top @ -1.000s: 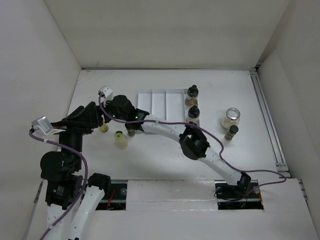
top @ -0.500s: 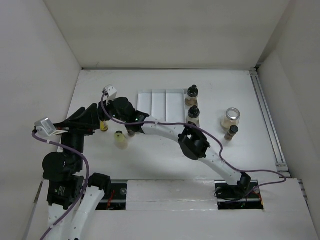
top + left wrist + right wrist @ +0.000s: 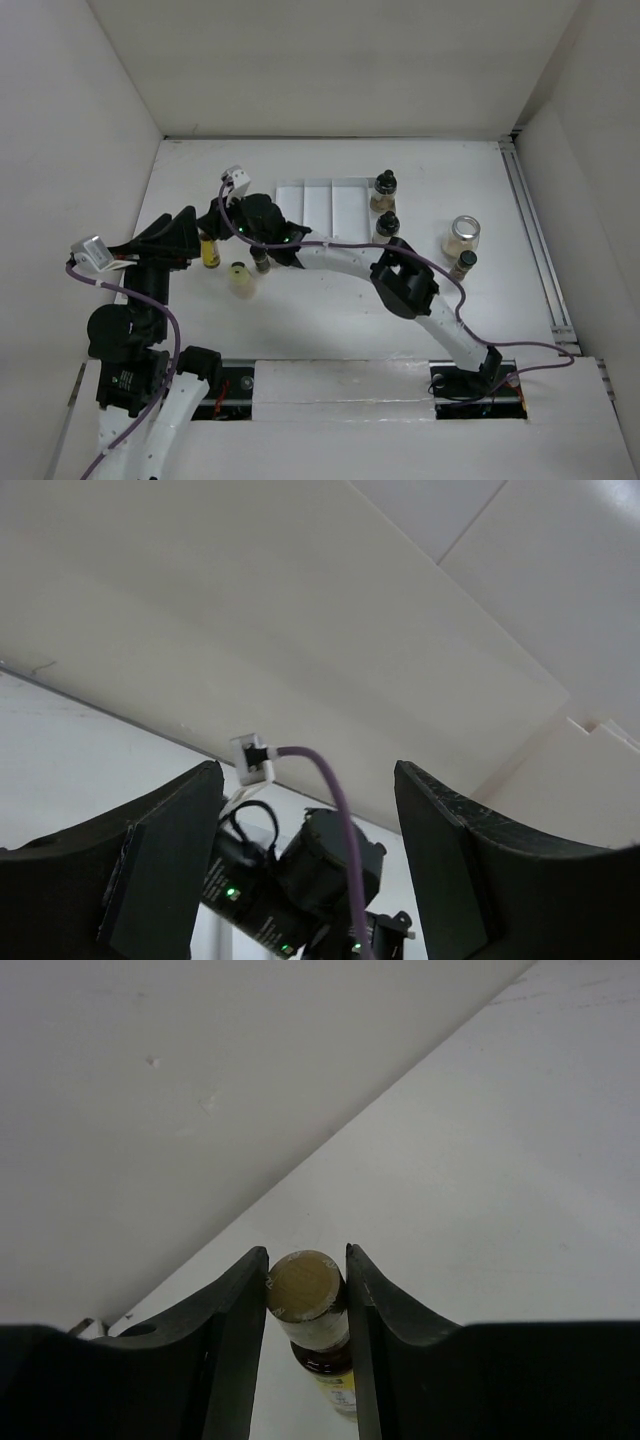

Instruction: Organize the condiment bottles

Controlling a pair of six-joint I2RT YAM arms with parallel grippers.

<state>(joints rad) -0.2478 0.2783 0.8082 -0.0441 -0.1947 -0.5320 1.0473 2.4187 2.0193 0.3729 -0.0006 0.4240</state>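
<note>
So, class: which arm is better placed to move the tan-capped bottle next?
Right. Its pincer grips the tan-capped bottle on both sides. The left pincer is open, holds nothing and faces the wall.

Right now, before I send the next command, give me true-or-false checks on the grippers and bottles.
1. The left gripper is open and empty. True.
2. The right gripper holds a yellow-topped bottle between its fingers. True.
3. The silver-lidded jar stands left of the tray. False: it stands right of it.
4. Bottles fill the tray's middle compartment. False: the two black-capped bottles stand in its right-hand compartment.
</note>
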